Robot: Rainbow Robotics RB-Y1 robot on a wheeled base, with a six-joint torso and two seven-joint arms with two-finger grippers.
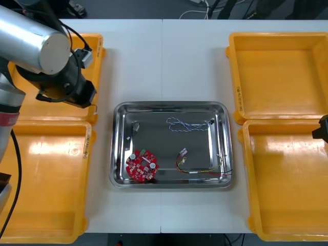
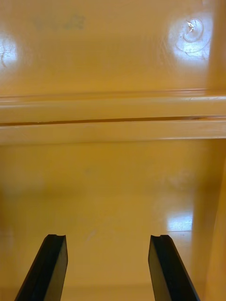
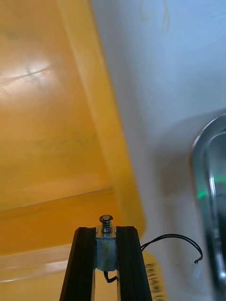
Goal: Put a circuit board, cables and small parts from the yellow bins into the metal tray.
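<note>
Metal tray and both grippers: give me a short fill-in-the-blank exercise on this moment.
The left gripper is ____ on a small metal part.
The right gripper hangs ____ over a yellow bin.
The round circuit board in the metal tray is ____.
Missing words: shut; open; red.

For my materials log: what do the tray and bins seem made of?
Rectangular metal tray: likely polished steel, mirror-like reflections. Yellow bins: probably glossy moulded plastic, glare patches. Left pincer, over left bins, grips a small metal part; right pincer hangs open over right bins.
</note>
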